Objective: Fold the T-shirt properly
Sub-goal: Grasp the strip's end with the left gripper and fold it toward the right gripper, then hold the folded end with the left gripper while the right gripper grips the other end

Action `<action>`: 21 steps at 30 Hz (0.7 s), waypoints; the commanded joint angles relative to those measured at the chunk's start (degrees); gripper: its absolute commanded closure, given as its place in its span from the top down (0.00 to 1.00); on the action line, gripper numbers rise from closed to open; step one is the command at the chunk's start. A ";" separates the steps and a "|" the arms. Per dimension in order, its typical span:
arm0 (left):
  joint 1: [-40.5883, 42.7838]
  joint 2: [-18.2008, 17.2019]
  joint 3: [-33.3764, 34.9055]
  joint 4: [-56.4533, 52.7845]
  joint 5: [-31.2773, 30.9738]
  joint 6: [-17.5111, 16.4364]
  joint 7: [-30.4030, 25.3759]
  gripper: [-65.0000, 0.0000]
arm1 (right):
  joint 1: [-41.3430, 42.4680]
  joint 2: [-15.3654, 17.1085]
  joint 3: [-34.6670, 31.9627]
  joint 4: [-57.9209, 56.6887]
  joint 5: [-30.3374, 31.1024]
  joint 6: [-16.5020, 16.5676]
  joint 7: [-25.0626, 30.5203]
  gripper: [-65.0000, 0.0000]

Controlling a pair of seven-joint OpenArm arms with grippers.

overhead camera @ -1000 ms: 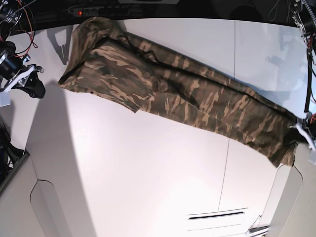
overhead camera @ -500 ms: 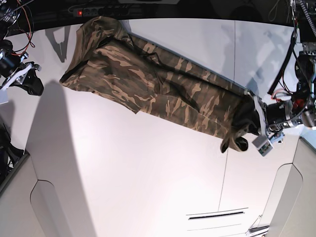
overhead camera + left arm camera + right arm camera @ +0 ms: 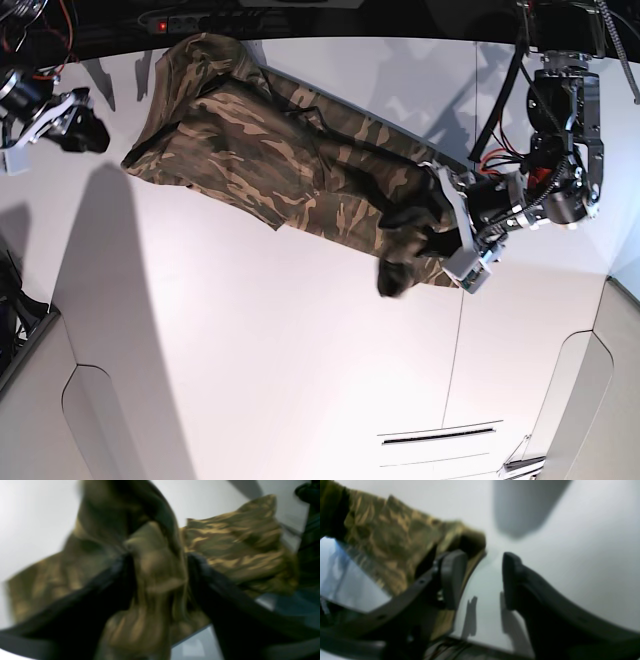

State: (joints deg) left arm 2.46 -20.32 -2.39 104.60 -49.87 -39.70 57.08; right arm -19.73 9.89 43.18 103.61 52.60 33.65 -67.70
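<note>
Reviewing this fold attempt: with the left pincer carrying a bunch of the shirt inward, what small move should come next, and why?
Probably carry the bunch a little farther over the T-shirt and lay it flat before drawing off. In the left wrist view, cloth fills the gap of the left pincer, and the fold hangs crumpled short of the far end. The right pincer stands open and empty beside the cloth.

White counter (image 3: 250,330), smooth and matte, with a thin seam (image 3: 458,360) running down its near half. Dark slot (image 3: 437,436) near the front edge. Soft shadows fall across the surface.
</note>
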 commanded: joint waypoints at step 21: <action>1.73 0.44 13.57 0.46 1.01 -0.30 -0.11 0.59 | -5.68 -10.86 -6.36 -0.17 1.36 0.79 5.38 0.67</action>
State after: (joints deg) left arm 4.93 -19.55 11.40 104.20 -47.64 -39.68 57.84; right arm -25.36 -1.30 36.58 102.74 52.69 33.91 -63.26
